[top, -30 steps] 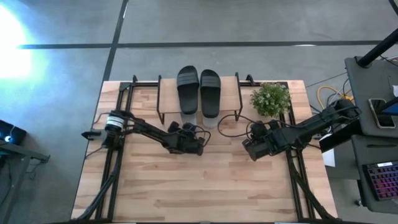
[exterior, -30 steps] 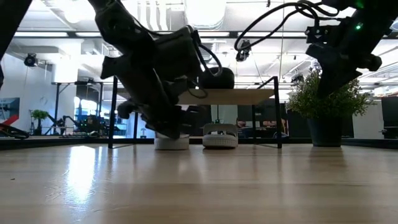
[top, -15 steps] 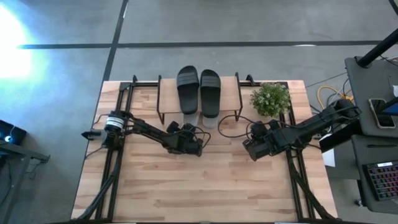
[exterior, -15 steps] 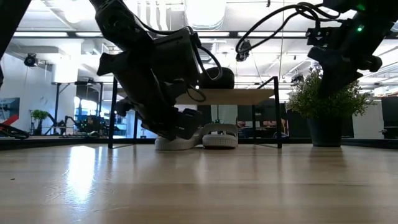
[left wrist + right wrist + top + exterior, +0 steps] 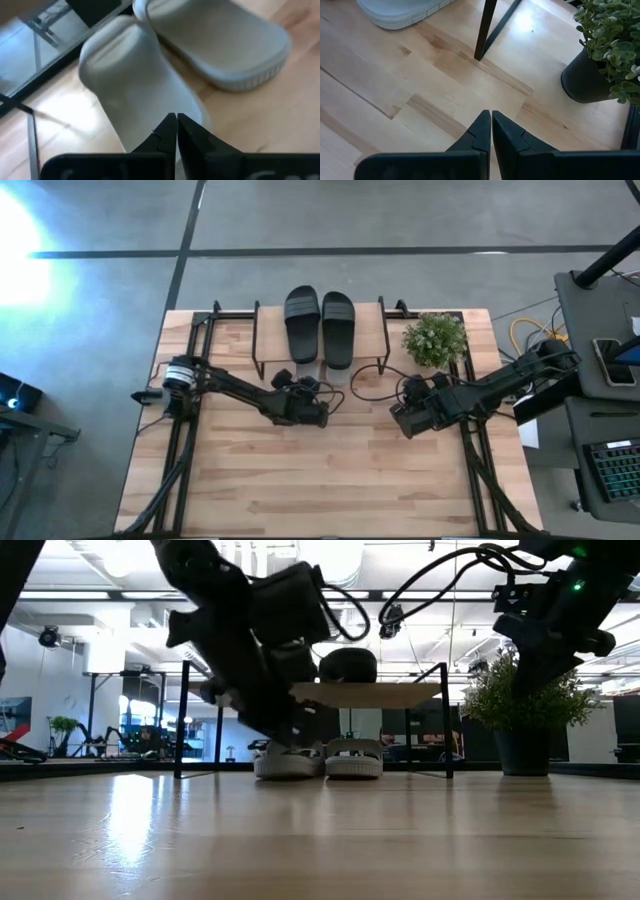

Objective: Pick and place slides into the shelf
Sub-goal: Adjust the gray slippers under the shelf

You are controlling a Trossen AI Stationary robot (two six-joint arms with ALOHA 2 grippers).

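Grey slides (image 5: 150, 95) sit under the shelf (image 5: 372, 330), 2 black slides (image 5: 320, 325) on top; we keep both fingers pressed together, left (image 5: 176, 125) above grey, right (image 5: 490, 122) over the worktop (image 5: 420, 90).

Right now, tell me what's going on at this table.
The robot is lining up slides under a small shelf. Two black slides lie on its top board, and two light grey slides sit side by side on the table beneath it. The left gripper, shut and empty, is just in front of the shelf by the grey pair. The right gripper, also shut, waits near the potted plant.
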